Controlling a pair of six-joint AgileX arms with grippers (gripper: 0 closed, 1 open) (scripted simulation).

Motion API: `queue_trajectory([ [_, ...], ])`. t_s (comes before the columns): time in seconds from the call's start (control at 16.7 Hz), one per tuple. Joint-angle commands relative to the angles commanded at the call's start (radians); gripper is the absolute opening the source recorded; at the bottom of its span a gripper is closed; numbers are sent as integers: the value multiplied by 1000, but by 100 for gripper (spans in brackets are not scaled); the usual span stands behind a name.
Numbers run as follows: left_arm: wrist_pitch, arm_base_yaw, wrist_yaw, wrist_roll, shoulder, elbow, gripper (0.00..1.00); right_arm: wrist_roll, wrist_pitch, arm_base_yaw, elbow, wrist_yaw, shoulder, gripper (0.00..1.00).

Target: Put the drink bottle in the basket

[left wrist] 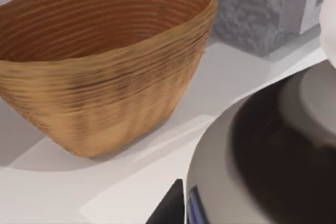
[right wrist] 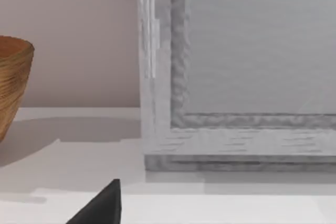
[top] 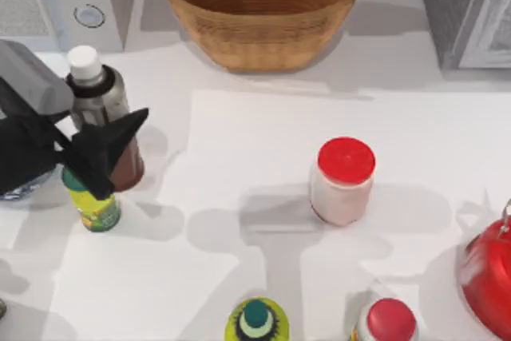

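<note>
Drink bottle (top: 102, 105) is standing upright near the left edge of the white counter (top: 263, 141), white cap up, grey label band round its shoulder and brown liquid showing low down. The left hand (top: 100, 153) is right up against its lower half, dark fingers splayed across the front of it, so a chunk of the bottle is covered from above. Honestly can't tell if the hand is clamped on it or just sitting beside it. From the left wrist camera the bottle's shoulder fills the near corner, too close to read anything off the label.

Just beside the hand, toward the near edge, is a short yellow-green bottle (top: 94, 207), partly tucked under the fingers. Further out, around the middle of the counter, there's a white jar with a red lid (top: 343, 181). Along the near edge a green-capped bottle (top: 257, 321) and another red-lidded container (top: 386, 322) are cut off, and a red kettle-looking thing (top: 487, 277) is clipped at the right edge.

Basket (top: 262, 7) sits at the back centre, well apart from the bottle, between two grey appliances. The right hand (right wrist: 102, 205) is parked near the right-hand appliance, just one dark fingertip in its own camera.
</note>
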Motion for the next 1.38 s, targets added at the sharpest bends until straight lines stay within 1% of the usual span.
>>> queue_trajectory([
  [0.12,-5,-9,-8,-4,3,10,0,0,0,0,0,0,0,100],
  [0.18,-16,-28,-26,-12,10,31,0,0,0,0,0,0,0,100],
  [0.24,-33,-53,-54,-22,22,62,0,0,0,0,0,0,0,100],
  [0.36,-81,-116,-139,-49,61,157,0,0,0,0,0,0,0,100],
  [0.48,-141,-189,-255,-76,120,293,0,0,0,0,0,0,0,100],
  [0.6,-210,-266,-392,-100,201,472,0,0,0,0,0,0,0,100],
  [0.9,-394,-440,-752,-148,469,1035,0,0,0,0,0,0,0,100],
  [1.02,-468,-481,-879,-167,563,1242,0,0,0,0,0,0,0,100],
  [1.14,-538,-508,-995,-189,653,1408,0,0,0,0,0,0,0,100],
  [1.26,-600,-526,-1100,-216,746,1533,0,0,0,0,0,0,0,100],
  [1.38,-651,-537,-1189,-247,837,1619,0,0,0,0,0,0,0,100],
])
